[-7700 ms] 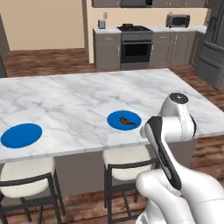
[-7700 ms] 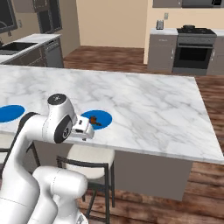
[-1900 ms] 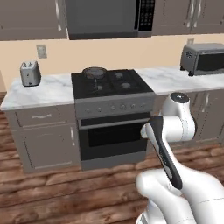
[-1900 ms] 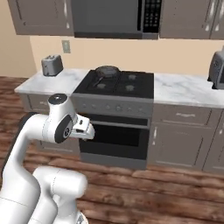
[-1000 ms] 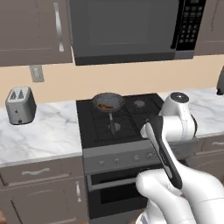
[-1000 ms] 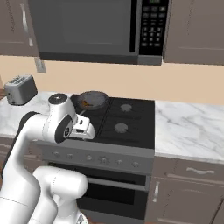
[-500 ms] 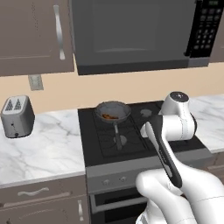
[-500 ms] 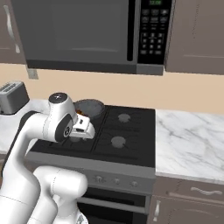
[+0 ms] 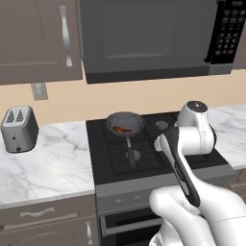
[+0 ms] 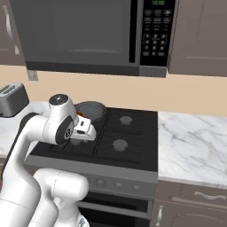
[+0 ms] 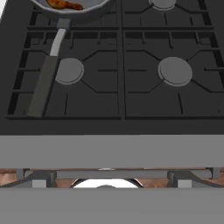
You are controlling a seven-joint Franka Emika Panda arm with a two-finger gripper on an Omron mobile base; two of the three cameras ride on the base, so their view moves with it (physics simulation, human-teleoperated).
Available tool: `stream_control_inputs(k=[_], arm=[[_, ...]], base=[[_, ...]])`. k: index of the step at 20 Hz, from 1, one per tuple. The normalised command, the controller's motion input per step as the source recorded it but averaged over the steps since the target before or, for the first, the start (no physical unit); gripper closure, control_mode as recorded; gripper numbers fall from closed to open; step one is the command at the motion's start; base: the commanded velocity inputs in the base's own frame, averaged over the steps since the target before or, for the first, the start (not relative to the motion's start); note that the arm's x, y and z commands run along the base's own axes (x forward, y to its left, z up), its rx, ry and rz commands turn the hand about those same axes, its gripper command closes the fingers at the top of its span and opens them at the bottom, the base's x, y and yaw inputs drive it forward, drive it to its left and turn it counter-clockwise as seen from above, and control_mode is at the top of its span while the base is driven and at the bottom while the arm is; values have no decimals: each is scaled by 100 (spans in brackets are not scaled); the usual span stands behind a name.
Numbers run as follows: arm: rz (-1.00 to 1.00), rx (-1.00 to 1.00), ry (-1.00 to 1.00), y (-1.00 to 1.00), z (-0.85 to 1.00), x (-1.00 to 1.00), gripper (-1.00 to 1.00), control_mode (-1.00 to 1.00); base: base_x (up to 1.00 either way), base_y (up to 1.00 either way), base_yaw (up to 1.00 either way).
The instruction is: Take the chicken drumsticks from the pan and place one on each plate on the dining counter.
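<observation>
stove [image 9: 144, 153]: black, four burners | microwave [image 9: 149, 38]: above stove | toaster [image 9: 19, 129]: left on marble worktop [image 9: 43, 163]

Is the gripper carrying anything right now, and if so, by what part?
Nothing is held. The gripper is open and empty, short of the pan; the chicken drumstick lies in it on the stove's back left burner.

The robot arm [image 9: 192, 144] has a smooth, glossy white shell made of thick rounded segments. Its top joint ends in a round dark grey cap with a small white mark in the middle. A long dark grey strip runs down one side of the link under this cap. A dark band separates the segments. The wrist block [image 10: 84, 127] is white and boxy.
</observation>
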Motion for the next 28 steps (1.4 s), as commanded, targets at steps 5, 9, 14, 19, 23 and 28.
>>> stream_control_inputs(k=[5,9,14,19,23,28], arm=[[0,0,0,0,0,0,-100,100],[0,0,0,0,0,0,-100,100],[0,0,0,0,0,0,-100,100],[2,0,-5,1,3,0,-100,-100],[13,0,-37,10,42,0,-100,-100],[12,-1,-30,41,42,18,-100,-100]], base=[[17,12,-1],[0,0,0],[0,0,0],[0,0,0],[0,0,0],[0,0,0]])
